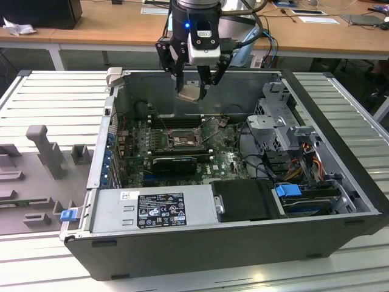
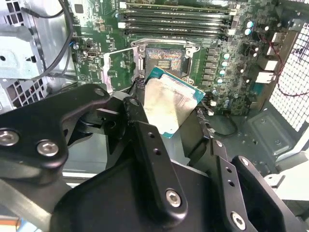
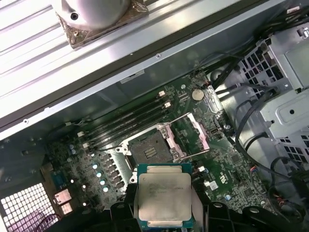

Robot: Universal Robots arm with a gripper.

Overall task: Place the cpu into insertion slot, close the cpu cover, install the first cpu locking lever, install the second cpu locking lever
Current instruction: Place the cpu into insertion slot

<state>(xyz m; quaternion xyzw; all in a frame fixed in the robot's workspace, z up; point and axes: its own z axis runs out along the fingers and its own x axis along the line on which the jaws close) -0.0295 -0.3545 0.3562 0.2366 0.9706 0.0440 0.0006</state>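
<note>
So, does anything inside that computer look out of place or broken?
Nothing looks damaged. The insertion slot lies empty with its cpu cover swung open beside it, and the end effector holds the cpu tilted above the case.

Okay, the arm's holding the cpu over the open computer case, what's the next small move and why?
Probably ease the cpu down toward the insertion slot. The gripper holds it in its fingers well above the motherboard, the slot looks empty, and the cpu cover stands flipped open beside it, so nothing seems to block the way.
</note>
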